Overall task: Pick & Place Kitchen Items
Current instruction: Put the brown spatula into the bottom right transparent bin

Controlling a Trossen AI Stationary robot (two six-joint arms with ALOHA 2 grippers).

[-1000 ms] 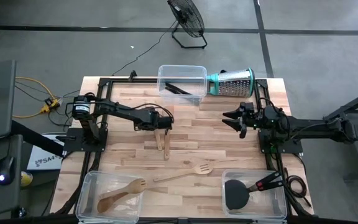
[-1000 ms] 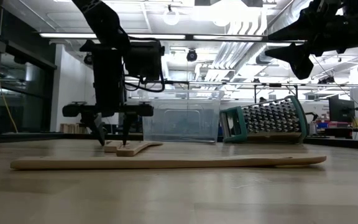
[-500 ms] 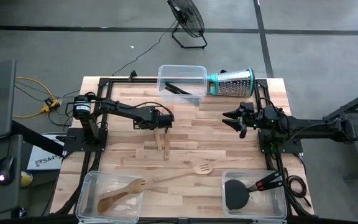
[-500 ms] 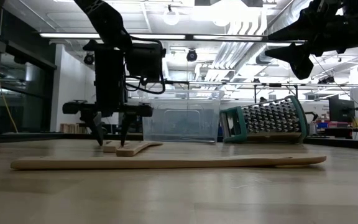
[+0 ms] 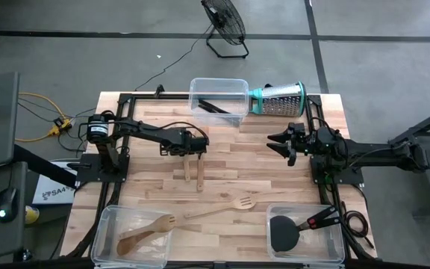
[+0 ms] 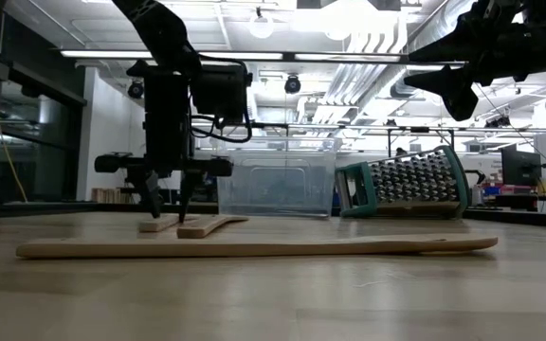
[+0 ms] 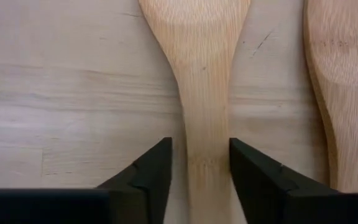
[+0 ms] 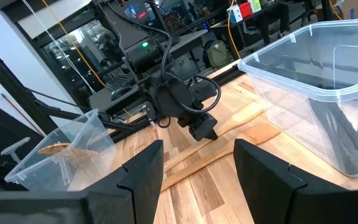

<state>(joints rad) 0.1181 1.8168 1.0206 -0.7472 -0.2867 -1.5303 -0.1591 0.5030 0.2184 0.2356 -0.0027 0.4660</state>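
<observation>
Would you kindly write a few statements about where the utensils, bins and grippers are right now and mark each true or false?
1. The left gripper straddles a wooden spatula's handle on the table. True.
2. The right gripper holds the steel grater. False: it hangs open and empty, apart from the grater.
3. A black spatula lies in a clear bin. True.
4. The slotted wooden fork lies inside a bin. False: it lies on the table.
</observation>
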